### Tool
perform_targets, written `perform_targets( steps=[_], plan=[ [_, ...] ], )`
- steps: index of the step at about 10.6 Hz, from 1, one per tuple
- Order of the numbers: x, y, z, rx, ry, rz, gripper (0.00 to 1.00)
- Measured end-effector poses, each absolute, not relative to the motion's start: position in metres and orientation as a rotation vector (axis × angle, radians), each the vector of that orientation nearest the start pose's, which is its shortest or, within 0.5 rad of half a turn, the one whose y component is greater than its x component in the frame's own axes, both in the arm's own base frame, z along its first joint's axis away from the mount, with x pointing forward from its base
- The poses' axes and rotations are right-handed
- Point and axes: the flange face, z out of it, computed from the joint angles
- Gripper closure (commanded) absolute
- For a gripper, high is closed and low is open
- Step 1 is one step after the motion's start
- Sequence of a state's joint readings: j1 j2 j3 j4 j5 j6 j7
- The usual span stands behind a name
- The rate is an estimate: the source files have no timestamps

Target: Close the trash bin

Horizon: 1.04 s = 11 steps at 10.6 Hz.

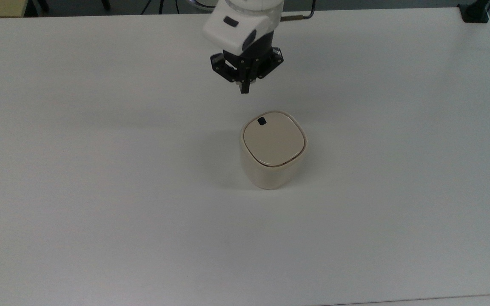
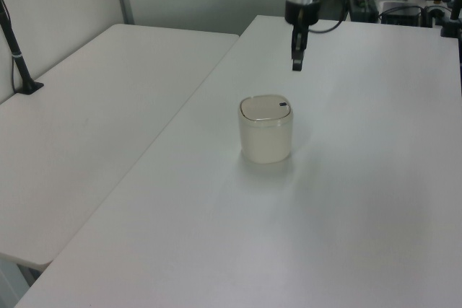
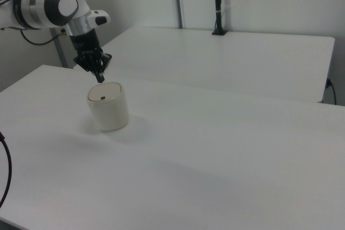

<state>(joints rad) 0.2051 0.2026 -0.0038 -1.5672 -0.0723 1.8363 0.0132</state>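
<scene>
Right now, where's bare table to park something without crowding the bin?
The table is bare on every side of the bin. The widest patches in the top view lie toward the left and bottom edges. The one crowded spot is above the bin, where the shut gripper hangs.

no legible text anywhere
</scene>
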Motion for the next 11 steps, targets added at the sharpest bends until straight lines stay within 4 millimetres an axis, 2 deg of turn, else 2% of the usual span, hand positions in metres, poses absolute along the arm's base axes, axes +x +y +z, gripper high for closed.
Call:
perform_targets(
  steps=[2,5,6,8,9,10,11],
  plan=[
    [0.609,0.098,0.556,-3.203,-0.150,-0.126,0.98],
    [0.583,0.045,0.594,-3.215,0.017,-0.078,0.97],
    [0.574,0.031,0.601,-3.215,0.053,-0.078,0.92],
    [0.564,0.023,0.604,-3.215,0.075,-0.077,0.55],
    [0.562,0.020,0.605,-3.215,0.084,-0.077,0.07],
    [0.561,0.018,0.605,-3.214,0.088,-0.078,0.00],
    [0.561,0.018,0.605,-3.215,0.088,-0.077,0.00]
  ],
)
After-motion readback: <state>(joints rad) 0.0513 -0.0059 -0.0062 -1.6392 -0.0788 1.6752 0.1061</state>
